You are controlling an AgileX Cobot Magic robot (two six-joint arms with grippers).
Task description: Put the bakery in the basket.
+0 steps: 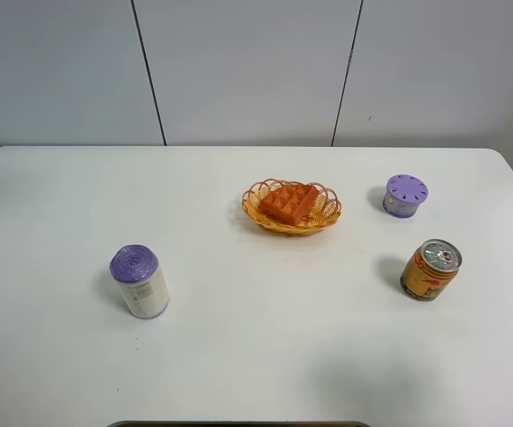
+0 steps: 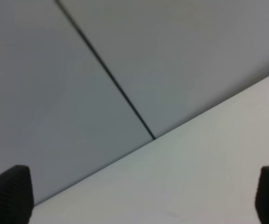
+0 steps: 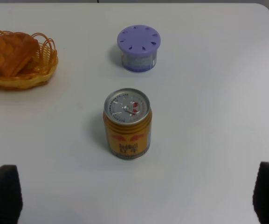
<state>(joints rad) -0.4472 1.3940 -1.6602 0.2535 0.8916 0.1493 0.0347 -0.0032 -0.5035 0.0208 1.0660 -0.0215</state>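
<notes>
The bakery [image 1: 289, 203], an orange-brown waffle-like wedge with a grid top, lies inside the orange-yellow wicker basket [image 1: 250, 201] at the middle of the table. Both also show in the right wrist view, the bakery [image 3: 10, 52] resting in the basket [image 3: 28, 82]. Neither arm shows in the exterior high view. My left gripper [image 2: 139, 196] is open and empty, with only its dark fingertips [image 2: 8, 193] showing over the table's far edge and the wall. My right gripper [image 3: 135, 193] is open and empty, a little short of the can.
A gold drink can [image 1: 430, 269] stands at the right, also in the right wrist view [image 3: 127, 123]. A small purple-lidded container [image 1: 405, 195] sits behind it [image 3: 138, 47]. A white cylinder with a purple top [image 1: 139, 281] stands at the left on the white table [image 1: 283, 347].
</notes>
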